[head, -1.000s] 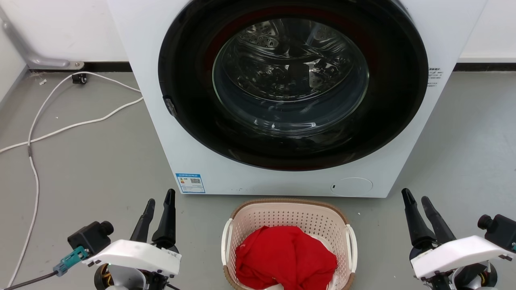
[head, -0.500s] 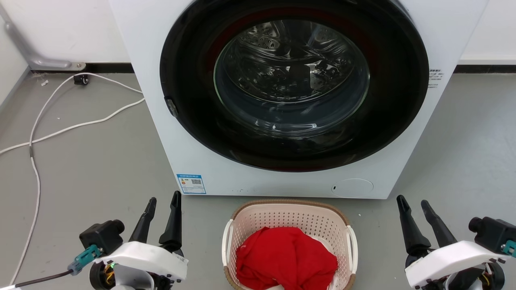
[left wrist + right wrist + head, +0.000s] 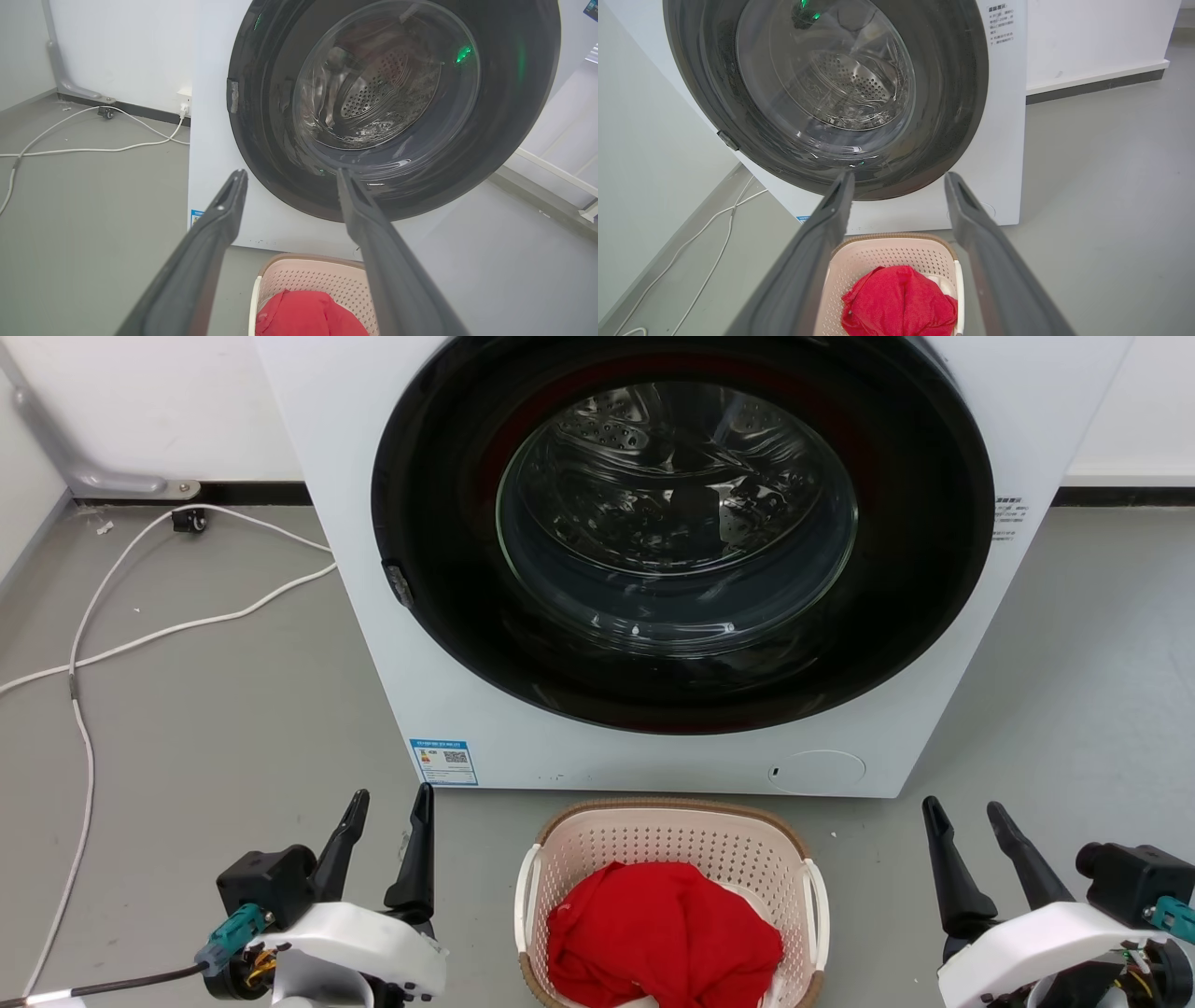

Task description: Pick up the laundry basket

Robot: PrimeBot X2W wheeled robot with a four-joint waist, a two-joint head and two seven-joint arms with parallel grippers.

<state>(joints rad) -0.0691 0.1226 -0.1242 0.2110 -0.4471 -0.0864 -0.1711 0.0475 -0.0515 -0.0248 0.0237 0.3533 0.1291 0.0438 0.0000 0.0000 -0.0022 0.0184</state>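
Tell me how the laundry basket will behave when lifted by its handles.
The laundry basket has perforated plastic walls, so likely light and slightly flexible. The red cloth sits heaped toward the near end, so it may tip that way. The smooth white handles could slip.

Long dark fingers [image 3: 414, 868] on left hand [image 3: 393, 792], right hand [image 3: 962, 805], white shells [image 3: 359, 938], teal connectors [image 3: 229, 929]

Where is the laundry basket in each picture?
Head view: the laundry basket sits at the bottom middle, with a red cloth inside.
Left wrist view: the basket is at the bottom edge, near the middle.
Right wrist view: the basket is at the bottom middle.
Shared landmark: the washing machine door, the big dark circle above the basket in every view.
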